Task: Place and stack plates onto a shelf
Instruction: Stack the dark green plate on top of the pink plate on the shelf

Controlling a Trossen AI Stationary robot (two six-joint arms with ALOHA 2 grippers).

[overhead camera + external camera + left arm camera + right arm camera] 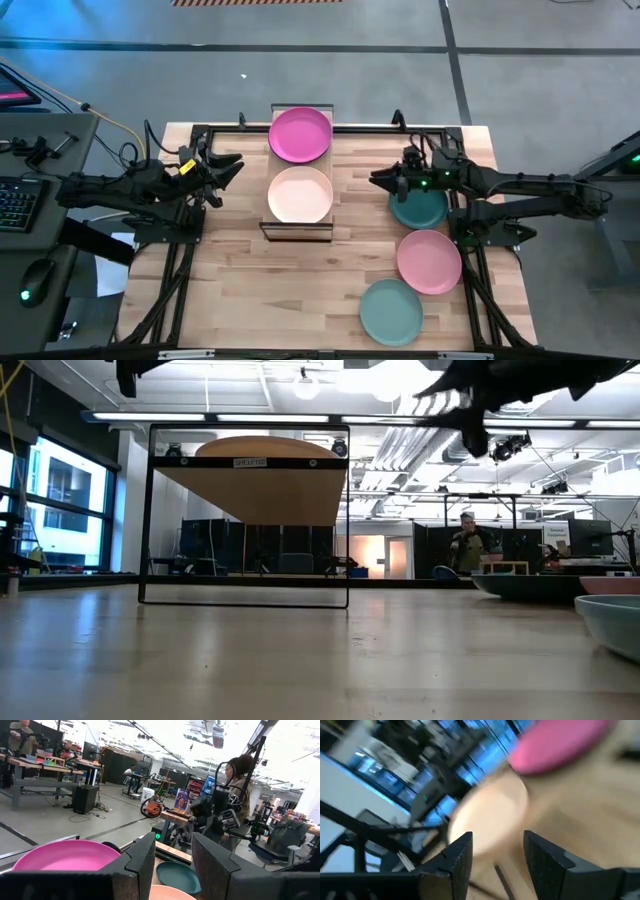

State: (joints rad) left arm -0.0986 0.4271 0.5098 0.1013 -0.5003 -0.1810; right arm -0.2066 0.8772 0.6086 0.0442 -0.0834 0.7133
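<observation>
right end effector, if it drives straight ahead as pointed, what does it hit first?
Probably the cream plate on the shelf. The right end effector, open and empty, points toward it, but may pass above.

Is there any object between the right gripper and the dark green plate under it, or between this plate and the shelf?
Nothing visible. The right gripper, open and empty, hangs by the dark green plate. Only bare table separates that plate from the shelf, where the magenta plate and cream plate already sit.

Shelf (pixel 300 232) w/ magenta plate (pixel 300 134), cream plate (pixel 300 195).
</observation>
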